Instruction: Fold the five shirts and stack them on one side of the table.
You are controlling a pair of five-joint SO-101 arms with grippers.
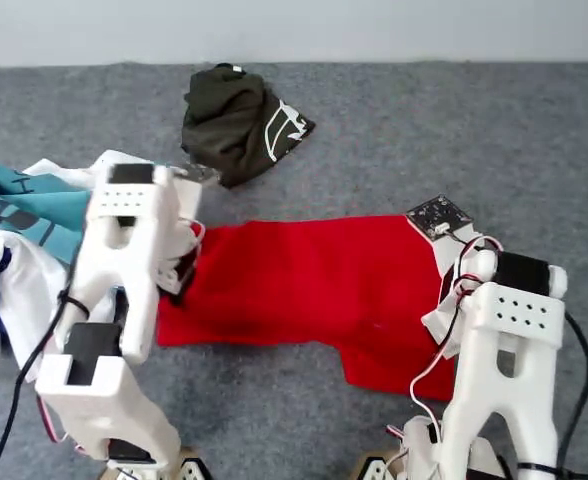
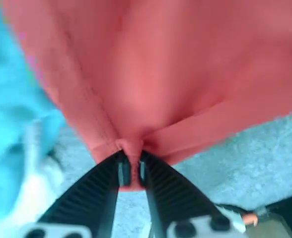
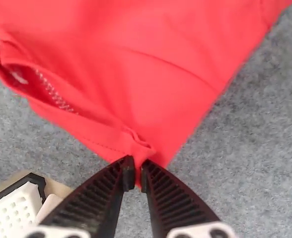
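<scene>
**Red shirt held at both ends.** The red shirt [image 1: 304, 285] lies spread across the middle of the grey table [image 1: 514, 130], stretched between the two arms.

The left gripper [image 2: 131, 171] is clenched on a bunched fold at one end of the shirt, with cloth squeezed between its ribbed jaws. The right gripper [image 3: 134, 176] is likewise clamped on a hemmed edge at the opposite end. Seen from above, the left arm [image 1: 124, 250] overhangs the shirt's end beside the heap, and the right arm [image 1: 504, 330] stands over the other end.

A grip at both ends probably serves to keep the cloth taut and flat, so that one side can be carried over the other in a clean fold. The fold itself does not look begun.

**Surroundings.**
- A teal shirt [image 1: 24, 205] and a white shirt [image 1: 9, 290] lie in a loose heap just beside the end the left gripper holds. In the left wrist view the teal cloth sits close against the red. This heap is the likeliest obstruction, since it could be dragged or caught.
- A dark shirt [image 1: 236, 120] sits crumpled at the far side of the table, apart from the red one and clear of both arms.
- One corner of the red shirt trails toward the right arm's base and may bunch there.
</scene>
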